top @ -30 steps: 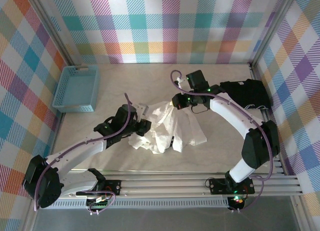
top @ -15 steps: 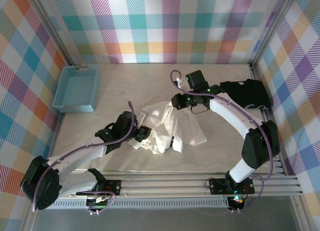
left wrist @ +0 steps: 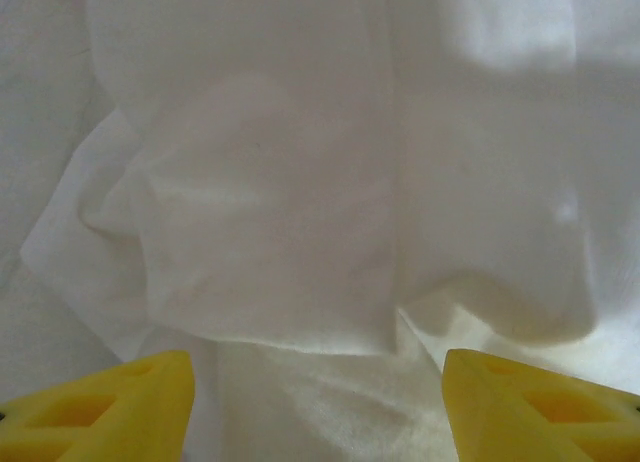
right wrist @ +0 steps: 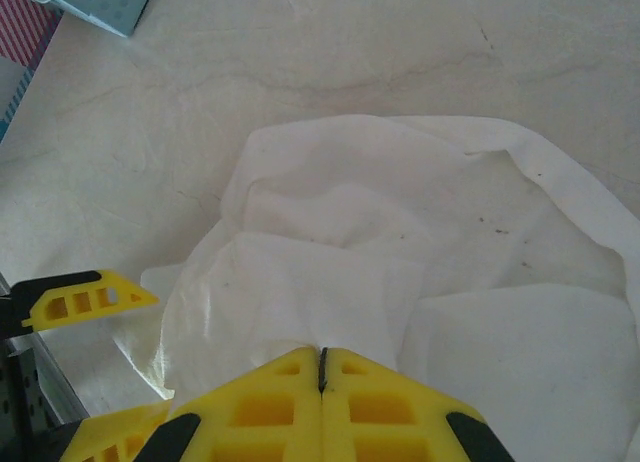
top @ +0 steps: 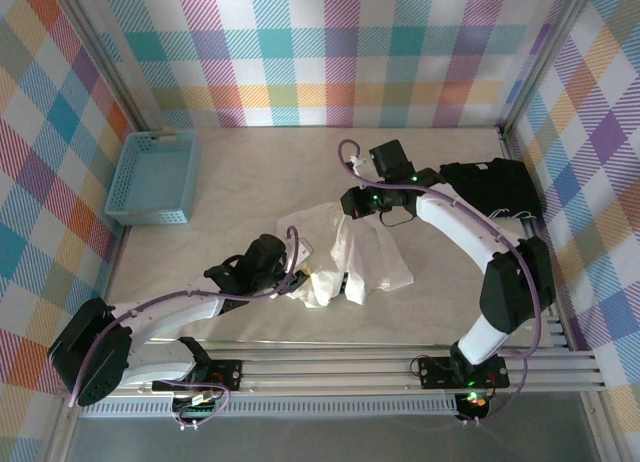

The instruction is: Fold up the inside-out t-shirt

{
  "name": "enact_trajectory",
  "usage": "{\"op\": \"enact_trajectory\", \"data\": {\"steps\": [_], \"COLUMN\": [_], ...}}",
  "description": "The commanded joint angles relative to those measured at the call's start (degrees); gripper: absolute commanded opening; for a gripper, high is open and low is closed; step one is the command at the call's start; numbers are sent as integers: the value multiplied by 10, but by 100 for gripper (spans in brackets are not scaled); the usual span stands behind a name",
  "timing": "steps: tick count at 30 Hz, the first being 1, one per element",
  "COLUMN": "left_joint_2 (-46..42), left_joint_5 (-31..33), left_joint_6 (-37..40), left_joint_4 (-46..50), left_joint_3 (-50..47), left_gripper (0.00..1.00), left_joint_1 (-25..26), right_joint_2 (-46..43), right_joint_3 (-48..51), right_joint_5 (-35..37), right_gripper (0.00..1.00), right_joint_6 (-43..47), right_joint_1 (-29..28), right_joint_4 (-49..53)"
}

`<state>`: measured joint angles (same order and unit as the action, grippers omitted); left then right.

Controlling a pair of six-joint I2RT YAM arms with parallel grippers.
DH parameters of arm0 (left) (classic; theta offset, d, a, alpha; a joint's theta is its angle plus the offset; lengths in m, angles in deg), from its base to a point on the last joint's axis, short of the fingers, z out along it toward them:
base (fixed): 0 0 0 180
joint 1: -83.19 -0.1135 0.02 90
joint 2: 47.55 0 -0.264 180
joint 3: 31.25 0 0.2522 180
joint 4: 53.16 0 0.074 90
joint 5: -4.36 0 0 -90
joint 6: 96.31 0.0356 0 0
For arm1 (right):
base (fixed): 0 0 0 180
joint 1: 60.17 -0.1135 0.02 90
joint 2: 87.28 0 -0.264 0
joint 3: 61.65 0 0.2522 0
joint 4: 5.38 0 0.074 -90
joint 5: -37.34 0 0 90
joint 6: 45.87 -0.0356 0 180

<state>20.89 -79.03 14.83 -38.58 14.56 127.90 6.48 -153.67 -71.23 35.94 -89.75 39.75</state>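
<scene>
Inside-out t-shirt bunched | right gripper pinches it | left gripper spread

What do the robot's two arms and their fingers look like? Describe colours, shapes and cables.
Both the left arm and right arm have white tubular links joined by bulky black joints. A thin purple cable loops along each. Small green lights glow near the right wrist. The fingers are bright yellow, wedge-shaped, with moulded cut-outs.

At bottom centre the right gripper pinches a fold of the inside-out t-shirt, yellow fingers pressed together; the wrinkled white cloth spreads centre and right over the pale table, blue basket corner upper left
</scene>
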Motion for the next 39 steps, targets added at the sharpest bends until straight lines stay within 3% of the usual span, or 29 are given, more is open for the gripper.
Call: {"op": "enact_trajectory", "data": {"steps": [1, 5, 11, 23, 29, 39], "left_joint_2": [6, 39, 64, 43, 67, 77], "left_joint_5": [10, 17, 16, -103, -113, -188], "left_joint_6": [81, 108, 120, 90, 79, 57], "left_joint_4": [-35, -43, -28, -7, 14, 41], "left_joint_3": [8, 27, 52, 72, 95, 114], "left_gripper": [67, 67, 55, 29, 25, 26], "left_joint_1": [7, 7, -5, -57, -70, -95], "right_joint_2": [9, 9, 1, -1, -2, 0], "right_joint_3": [-20, -16, -11, -8, -7, -6], "right_joint_5": [-21, -20, -16, -14, -16, -15], "right_gripper": [0, 0, 0, 0, 0, 0], "right_joint_6": [-1, 0, 2, 1, 1, 1], "right_joint_1": [3, 3, 4, 5, 5, 5], "right_joint_4": [3, 1, 3, 2, 0, 0]}}
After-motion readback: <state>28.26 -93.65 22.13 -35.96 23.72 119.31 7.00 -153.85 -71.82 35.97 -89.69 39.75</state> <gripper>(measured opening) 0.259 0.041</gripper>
